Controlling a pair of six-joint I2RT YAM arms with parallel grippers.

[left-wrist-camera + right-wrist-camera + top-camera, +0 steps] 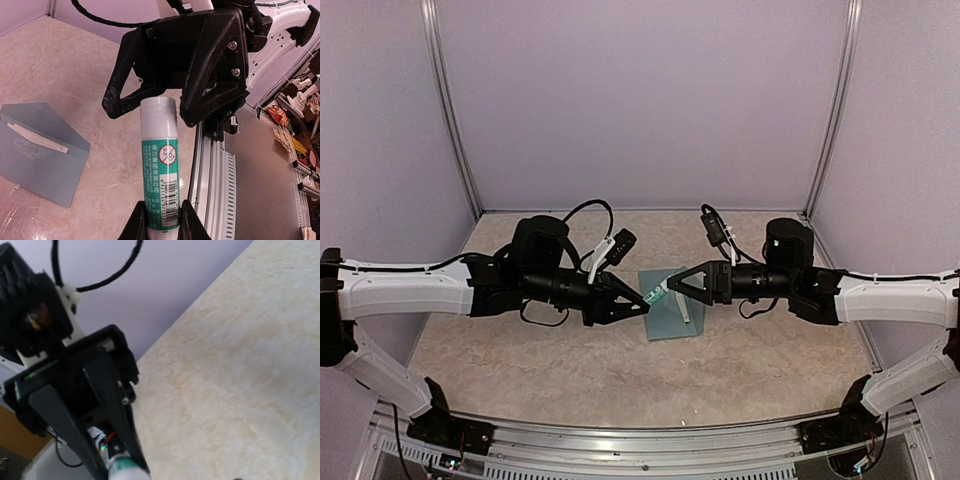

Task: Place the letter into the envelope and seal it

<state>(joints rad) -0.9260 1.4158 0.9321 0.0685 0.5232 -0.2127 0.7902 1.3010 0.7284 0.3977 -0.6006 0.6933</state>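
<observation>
The teal-blue envelope (675, 318) lies flat on the marbled table with its pointed flap open. In the left wrist view the envelope (45, 165) shows a white strip (37, 137) at its mouth, which looks like the letter's edge. A green-and-white glue stick (160, 165) hangs in the air above the table, with my left gripper (161, 220) shut on its lower body. My right gripper (672, 283) faces it, jaws apart on either side of the white cap (158, 112). The right wrist view shows the left gripper's black fingers (107, 405) and the glue stick's end (125, 473).
Both arms meet over the middle of the table, just above the envelope's far-left corner. An aluminium rail (215, 170) runs along the table's near edge. Purple walls (640, 90) close in the back and sides. Black cables (590, 215) loop above both wrists.
</observation>
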